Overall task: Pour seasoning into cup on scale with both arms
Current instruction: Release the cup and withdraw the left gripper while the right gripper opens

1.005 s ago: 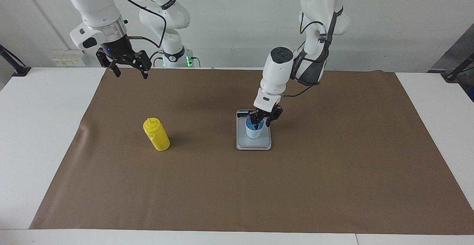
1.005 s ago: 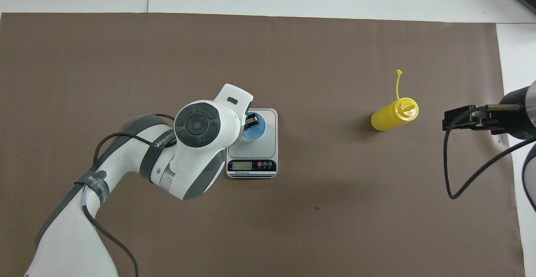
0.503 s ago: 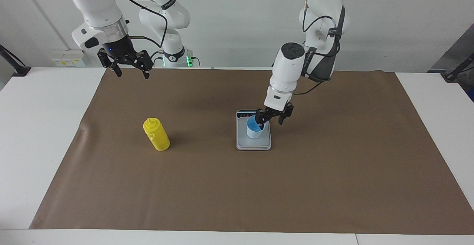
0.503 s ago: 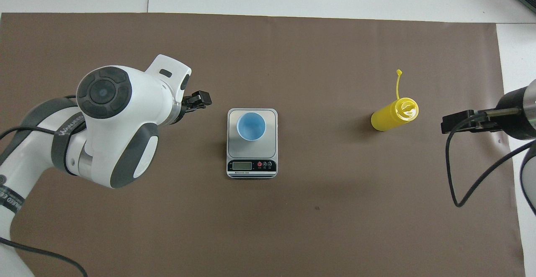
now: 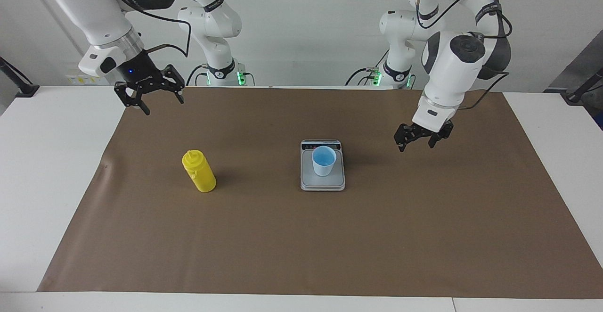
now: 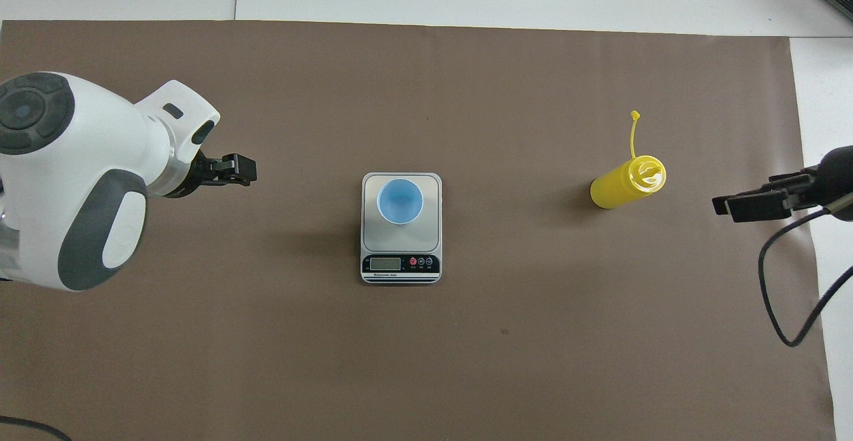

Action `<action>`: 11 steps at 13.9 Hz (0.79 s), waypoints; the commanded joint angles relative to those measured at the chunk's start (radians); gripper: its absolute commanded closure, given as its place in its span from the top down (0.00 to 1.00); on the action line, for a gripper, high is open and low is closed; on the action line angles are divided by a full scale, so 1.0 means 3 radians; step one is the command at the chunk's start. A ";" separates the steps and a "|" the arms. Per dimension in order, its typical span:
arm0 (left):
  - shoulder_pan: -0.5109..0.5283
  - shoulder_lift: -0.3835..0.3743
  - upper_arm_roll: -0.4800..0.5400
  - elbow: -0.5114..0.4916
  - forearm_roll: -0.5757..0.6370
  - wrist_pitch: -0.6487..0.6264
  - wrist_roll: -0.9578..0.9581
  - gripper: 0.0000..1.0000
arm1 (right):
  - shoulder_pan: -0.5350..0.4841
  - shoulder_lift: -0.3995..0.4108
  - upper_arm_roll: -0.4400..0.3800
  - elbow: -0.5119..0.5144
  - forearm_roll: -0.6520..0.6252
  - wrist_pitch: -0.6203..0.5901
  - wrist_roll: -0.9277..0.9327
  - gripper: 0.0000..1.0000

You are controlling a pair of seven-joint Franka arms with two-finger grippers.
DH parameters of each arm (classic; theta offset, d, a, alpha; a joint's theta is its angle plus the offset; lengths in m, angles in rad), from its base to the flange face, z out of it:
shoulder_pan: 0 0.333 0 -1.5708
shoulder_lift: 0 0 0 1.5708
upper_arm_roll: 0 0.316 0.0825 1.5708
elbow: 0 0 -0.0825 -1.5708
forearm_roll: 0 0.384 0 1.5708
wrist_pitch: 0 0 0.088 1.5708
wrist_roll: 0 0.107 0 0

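Seasoning bottle (image 5: 199,171) stands upright on the mat, beside the scale (image 5: 322,180) toward the right arm's end, cap tether dangling. Cup (image 5: 323,160) sits on the scale's plate. Right gripper (image 5: 150,96) hangs over the mat, nearer the robots than the bottle, fingers apart, empty. Left gripper (image 5: 422,135) hovers beside the scale, fingers apart, empty. You'd likely find the bottle light, squeezable, slick; grip mid-body, gently, below the nozzle shoulder.

You can't read much here: the scale (image 6: 401,226) has a display strip with small buttons, but its digits and the print beneath stay illegible. Nothing legible shows on the arms, bottle (image 6: 627,182) or cup (image 6: 400,201).
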 commanded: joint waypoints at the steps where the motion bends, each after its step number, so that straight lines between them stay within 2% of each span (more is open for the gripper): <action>1: 0.0183 -0.0118 -0.0038 -0.0037 0.0052 -0.0166 0.0401 1.00 | -0.0144 -0.0224 0.0021 -0.0434 0.0348 0.0317 -0.0543 1.00; 6: 0.0399 -0.0165 -0.0022 0.0029 0.0027 -0.0304 0.0847 1.00 | -0.0471 -0.0127 0.0016 -0.0880 0.1222 0.0721 -0.1893 1.00; 11: 0.0506 -0.0211 -0.0002 0.0254 0.0001 -0.0601 0.1037 1.00 | -0.0681 0.0312 0.0016 -0.0921 0.2025 0.0742 -0.3063 1.00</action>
